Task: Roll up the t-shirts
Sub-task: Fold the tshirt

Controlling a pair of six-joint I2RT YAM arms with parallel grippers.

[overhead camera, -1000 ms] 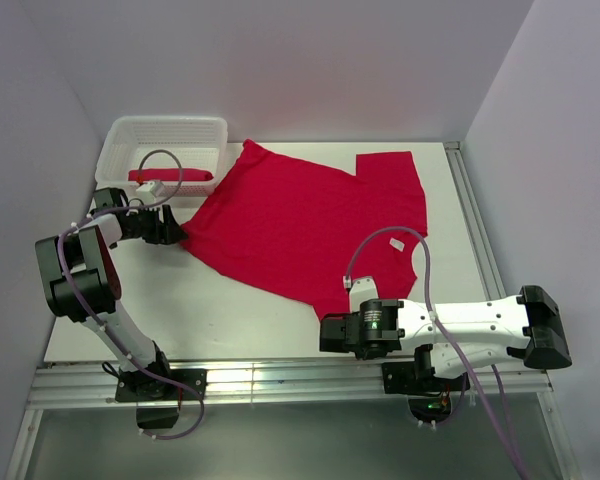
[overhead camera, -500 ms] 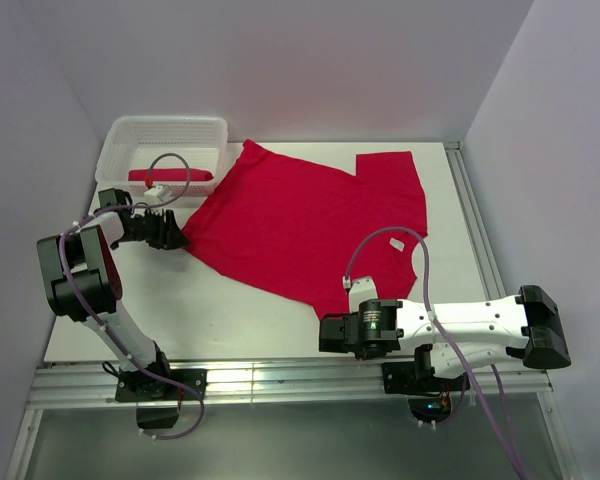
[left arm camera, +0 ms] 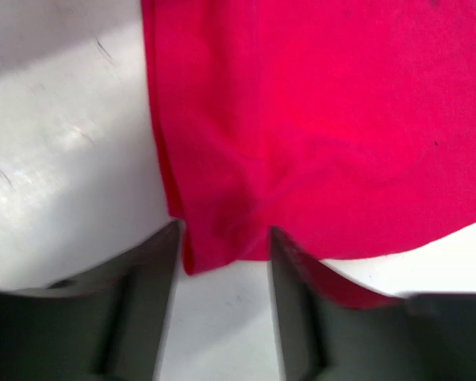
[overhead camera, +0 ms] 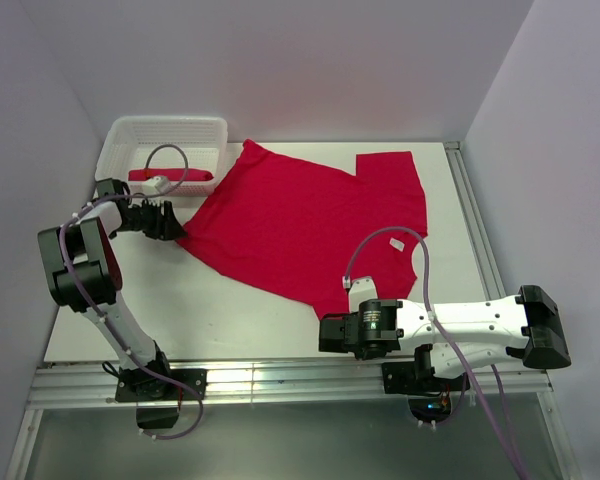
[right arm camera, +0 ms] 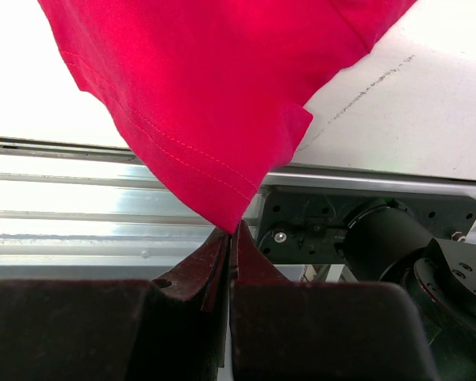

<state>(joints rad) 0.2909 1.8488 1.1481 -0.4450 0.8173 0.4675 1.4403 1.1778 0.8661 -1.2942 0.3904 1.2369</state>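
One crimson t-shirt (overhead camera: 310, 220) lies spread flat on the white table. A second one, rolled (overhead camera: 170, 177), lies in the white mesh basket (overhead camera: 165, 125) at the back left. My left gripper (overhead camera: 178, 228) is open at the spread shirt's left corner. In the left wrist view the corner of the cloth (left arm camera: 317, 119) lies between the tips of that gripper (left arm camera: 222, 238), low over the table. My right gripper (overhead camera: 325, 332) is at the near edge, shut on the shirt's near sleeve corner. In the right wrist view the red cloth (right arm camera: 214, 87) runs into its pinched tips (right arm camera: 232, 230).
A metal rail (overhead camera: 280, 380) runs along the table's near edge, just under the right gripper. Grey walls close in the left, back and right sides. A white neck label (overhead camera: 395, 243) shows on the shirt near the right arm's cable.
My left gripper has shifted slightly back and left along the shirt's left corner, staying open. The right arm and the shirt have not visibly moved.
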